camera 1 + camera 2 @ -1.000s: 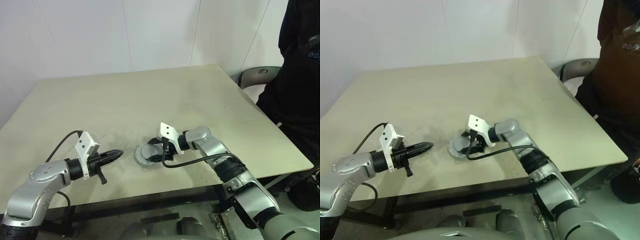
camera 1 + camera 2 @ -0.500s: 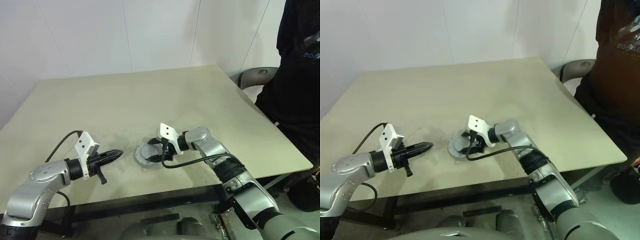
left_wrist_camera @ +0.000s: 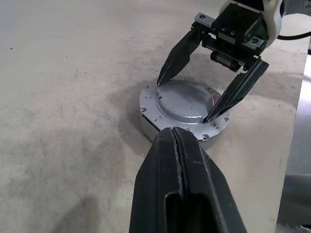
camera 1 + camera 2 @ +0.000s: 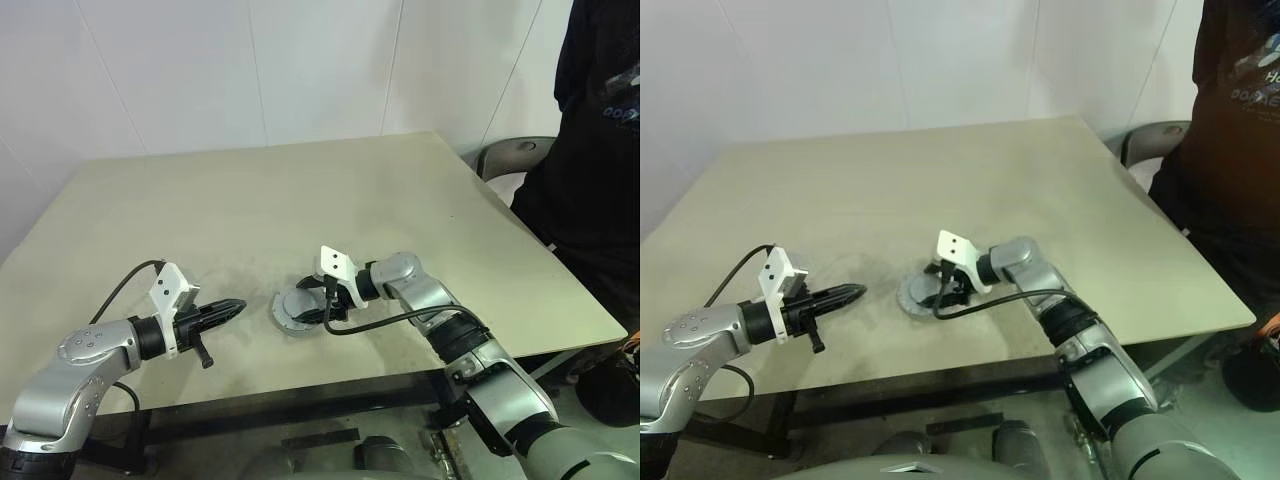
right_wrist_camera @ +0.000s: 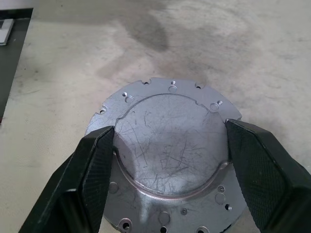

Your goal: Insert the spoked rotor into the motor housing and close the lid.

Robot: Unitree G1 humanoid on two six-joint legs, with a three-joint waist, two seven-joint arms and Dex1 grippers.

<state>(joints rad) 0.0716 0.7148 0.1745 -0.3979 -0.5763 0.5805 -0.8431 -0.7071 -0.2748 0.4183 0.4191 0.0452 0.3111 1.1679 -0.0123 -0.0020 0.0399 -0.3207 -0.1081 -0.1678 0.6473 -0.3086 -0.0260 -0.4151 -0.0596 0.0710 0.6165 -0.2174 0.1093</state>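
left wrist view: right pincer (image 3: pixel 187 101) spread wide astride lid (image 3: pixel 187 100).

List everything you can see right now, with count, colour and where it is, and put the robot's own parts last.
Flat round grey metal lid: one, scratched silver-grey, lying on top of the round assembly near the table's front edge, between the right gripper's fingers.
Motor housing: one, silver side wall showing under the lid; its inside is hidden.
Table: one, beige, stained dark around the assembly.
Chair: one, grey, past the table's right edge.
Person: one, in dark clothing, at the right.
Left gripper: one, black fingers shut, above the table left of the lid, holding nothing.
Right gripper: one, black fingers spread wide either side of the lid's raised centre.
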